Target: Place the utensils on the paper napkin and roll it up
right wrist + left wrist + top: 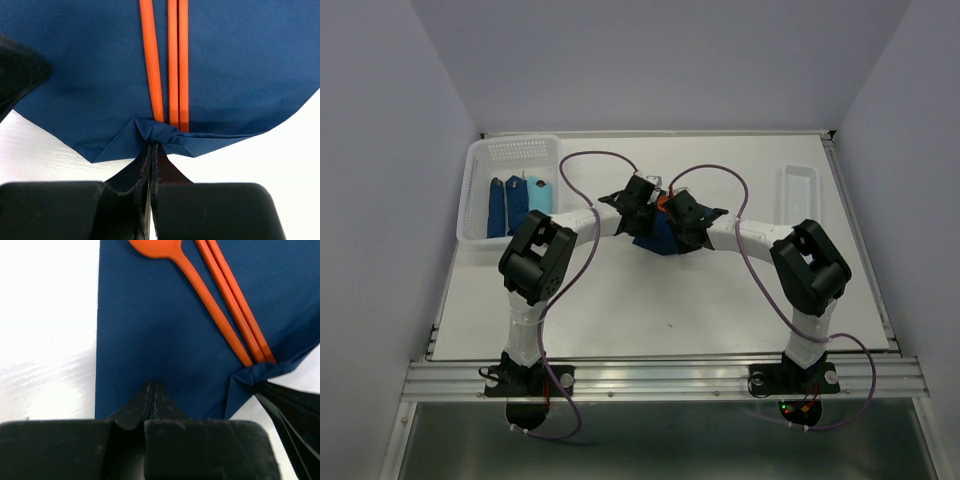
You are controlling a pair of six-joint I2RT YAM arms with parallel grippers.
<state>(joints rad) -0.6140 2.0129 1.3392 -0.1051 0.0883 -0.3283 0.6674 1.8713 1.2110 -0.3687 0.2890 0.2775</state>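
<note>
Lying at the middle of the table (pixel 650 300), the paper napkin (pixel 240 65) carries the orange spoon (pixel 200 289) and two orange sticks (pixel 235 300). Your right gripper (pixel 152 147) pinches its crumpled edge; your left gripper (pixel 151 385) is closed, tips on the paper.

Pale grey-lilac walls (pixel 670 60) enclose a white table (pixel 650 310) edged at its near side by an aluminium rail (pixel 660 378).
</note>
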